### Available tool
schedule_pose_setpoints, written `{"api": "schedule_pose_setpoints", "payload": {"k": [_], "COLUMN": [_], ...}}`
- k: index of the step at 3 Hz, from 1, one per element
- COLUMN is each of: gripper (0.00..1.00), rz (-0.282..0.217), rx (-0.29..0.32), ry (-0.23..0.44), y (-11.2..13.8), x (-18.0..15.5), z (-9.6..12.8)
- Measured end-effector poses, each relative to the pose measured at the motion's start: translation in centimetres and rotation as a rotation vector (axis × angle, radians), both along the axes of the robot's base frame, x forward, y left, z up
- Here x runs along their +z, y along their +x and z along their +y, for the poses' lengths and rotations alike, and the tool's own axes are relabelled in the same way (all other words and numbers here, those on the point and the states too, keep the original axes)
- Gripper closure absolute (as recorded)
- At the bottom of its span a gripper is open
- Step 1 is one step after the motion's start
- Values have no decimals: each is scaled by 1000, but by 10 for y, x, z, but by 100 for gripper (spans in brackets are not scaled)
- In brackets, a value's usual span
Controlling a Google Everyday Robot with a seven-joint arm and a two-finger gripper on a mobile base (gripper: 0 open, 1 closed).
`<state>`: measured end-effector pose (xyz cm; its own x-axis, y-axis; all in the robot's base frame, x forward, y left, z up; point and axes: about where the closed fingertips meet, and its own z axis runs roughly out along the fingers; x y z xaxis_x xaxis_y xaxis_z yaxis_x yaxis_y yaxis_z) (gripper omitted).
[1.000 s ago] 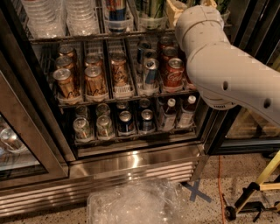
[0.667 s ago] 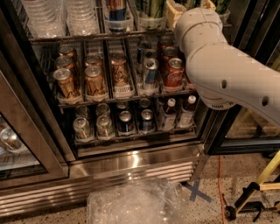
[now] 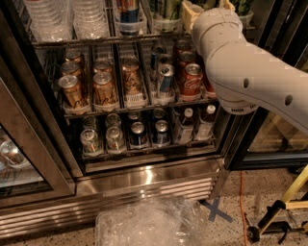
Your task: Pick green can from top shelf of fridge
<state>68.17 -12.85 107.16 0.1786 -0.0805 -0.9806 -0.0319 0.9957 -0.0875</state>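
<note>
The fridge (image 3: 144, 185) stands open in the camera view. Its top shelf (image 3: 96, 41) runs along the upper edge, with clear plastic holders. A can with green-and-black streaky print (image 3: 166, 8) stands in a holder there, cut off by the top of the picture. My gripper (image 3: 201, 8) is up at the top shelf, just right of that can, at the end of my white arm (image 3: 250, 81). The arm hides much of the shelf's right part. Another green-printed can (image 3: 240, 6) shows right of the arm.
Stacked clear cups (image 3: 72, 17) and a blue can (image 3: 127, 12) are on the top shelf. Gold-brown cans (image 3: 103, 89) and red cola cans (image 3: 191, 79) fill the middle rack, with cans and bottles below. The glass door (image 3: 19, 158) is at left. Crumpled plastic (image 3: 149, 223) lies on the floor.
</note>
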Motion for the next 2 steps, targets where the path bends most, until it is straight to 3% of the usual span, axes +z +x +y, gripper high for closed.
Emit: {"api": "schedule_pose_setpoints", "payload": {"k": [2], "gripper": [34], "rz": [7], "rx": [2], "ry": [2], "y": [30], "x": [8], "z": [-3]}}
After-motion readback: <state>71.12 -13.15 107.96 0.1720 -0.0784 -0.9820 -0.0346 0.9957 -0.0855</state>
